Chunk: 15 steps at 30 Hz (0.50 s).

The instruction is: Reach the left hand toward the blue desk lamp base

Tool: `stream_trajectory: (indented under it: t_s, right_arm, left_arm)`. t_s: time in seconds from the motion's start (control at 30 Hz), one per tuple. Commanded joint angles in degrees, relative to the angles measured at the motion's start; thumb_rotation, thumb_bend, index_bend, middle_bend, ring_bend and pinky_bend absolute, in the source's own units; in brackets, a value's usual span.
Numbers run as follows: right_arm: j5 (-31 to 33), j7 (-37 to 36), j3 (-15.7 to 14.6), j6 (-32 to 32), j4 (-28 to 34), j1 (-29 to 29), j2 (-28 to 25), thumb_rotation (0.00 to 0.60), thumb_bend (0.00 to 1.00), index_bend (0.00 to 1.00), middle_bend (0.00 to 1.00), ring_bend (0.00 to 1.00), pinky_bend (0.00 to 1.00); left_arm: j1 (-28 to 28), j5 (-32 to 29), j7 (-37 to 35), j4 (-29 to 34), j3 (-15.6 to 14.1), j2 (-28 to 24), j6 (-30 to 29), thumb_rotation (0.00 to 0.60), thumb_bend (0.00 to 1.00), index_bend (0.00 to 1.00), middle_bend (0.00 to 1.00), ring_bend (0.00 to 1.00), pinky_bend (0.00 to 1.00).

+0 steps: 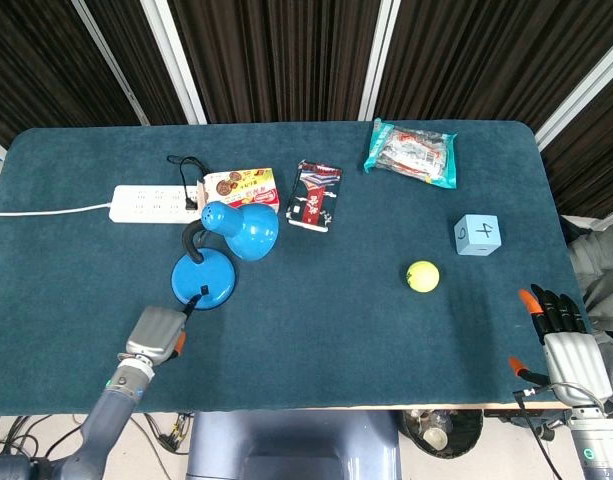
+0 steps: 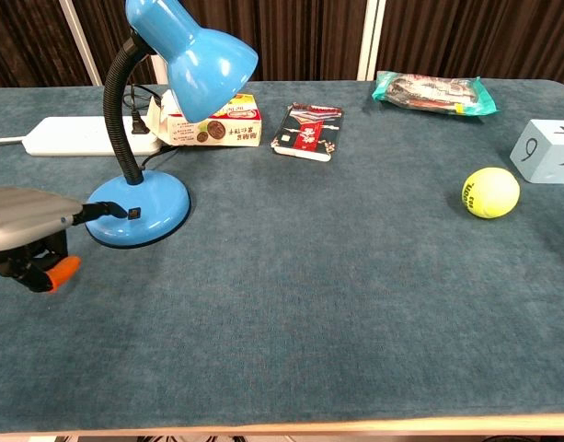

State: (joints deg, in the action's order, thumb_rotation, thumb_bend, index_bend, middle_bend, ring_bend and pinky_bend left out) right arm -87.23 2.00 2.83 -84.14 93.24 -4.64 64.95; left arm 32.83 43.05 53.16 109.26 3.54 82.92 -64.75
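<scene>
The left hand (image 2: 28,226) is reaching in from the left edge, a dark fingertip (image 2: 102,210) lying over the lamp base (image 2: 143,214). The lamp's black neck is rising to a blue shade (image 2: 194,51). A yellow ball (image 2: 490,191) is sitting well apart on the worktop (image 2: 309,313).
</scene>
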Motion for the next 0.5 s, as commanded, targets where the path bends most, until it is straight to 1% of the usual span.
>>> stream_trajectory:
  t_s: [0.03, 0.27, 0.5]
  right_arm:
    - [0.0, -0.1, 0.0, 0.0, 0.0, 0.0, 0.0, 0.6, 0.24, 0.0, 0.0, 0.0, 0.0]
    - [-0.1, -0.2, 0.0, -0.1, 0.0, 0.0, -0.1, 0.6, 0.23, 0.0, 0.0, 0.0, 0.0]
    - [-0.1, -0.1, 0.0, -0.2, 0.1, 0.0, 0.0, 0.6, 0.24, 0.0, 0.0, 0.0, 0.0]
  left_arm:
    - [1.2, -1.5, 1.2, -0.5, 0.1, 1.3, -0.9, 0.6, 0.63, 0.04, 0.92, 0.91, 0.91]
    - [2.6, -2.2, 1.3, -0.3, 0.5, 2.5, -3.0, 0.6, 0.63, 0.04, 0.92, 0.91, 0.91]
    - [3.4, -3.3, 0.9, -1.4, 0.1, 2.7, -3.7, 0.6, 0.63, 0.04, 0.92, 0.91, 0.91]
